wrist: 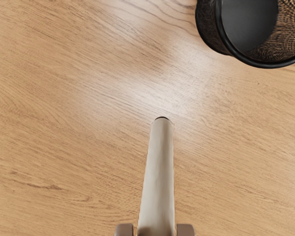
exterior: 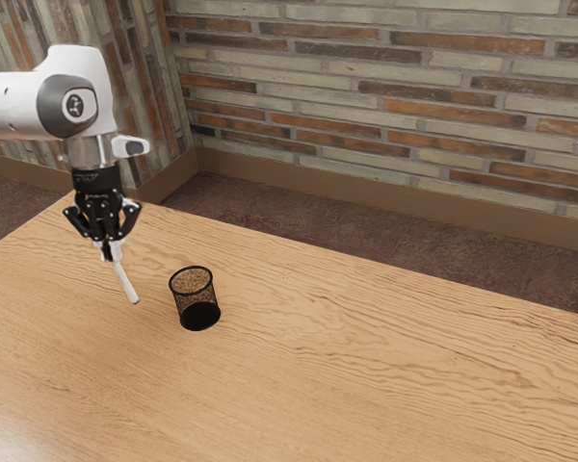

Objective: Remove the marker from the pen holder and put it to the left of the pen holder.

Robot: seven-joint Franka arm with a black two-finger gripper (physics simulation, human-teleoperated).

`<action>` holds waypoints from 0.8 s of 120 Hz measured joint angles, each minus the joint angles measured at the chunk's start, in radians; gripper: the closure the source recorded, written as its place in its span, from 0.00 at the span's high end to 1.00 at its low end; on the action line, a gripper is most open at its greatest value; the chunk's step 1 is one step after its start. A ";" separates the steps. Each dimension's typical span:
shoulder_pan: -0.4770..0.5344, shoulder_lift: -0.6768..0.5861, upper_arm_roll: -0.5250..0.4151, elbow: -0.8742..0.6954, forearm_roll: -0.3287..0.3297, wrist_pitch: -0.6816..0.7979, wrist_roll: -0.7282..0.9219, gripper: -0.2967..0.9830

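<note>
Nearest lay the wooden table (exterior: pixel 299 385), then the pen holder (exterior: pixel 196 299), upright and empty. Toward the exterior view's left, the marker (exterior: pixel 125 283) slanted down outside it, apart from its rim (a pale, slender thing). The gripper (exterior: pixel 112 254) had its upper end pinched between both fingers. Farthest stood the brick wall (exterior: pixel 395 87).
</note>
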 joint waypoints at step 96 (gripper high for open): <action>-0.001 0.024 0.102 -0.289 -0.022 0.804 -0.094 0.20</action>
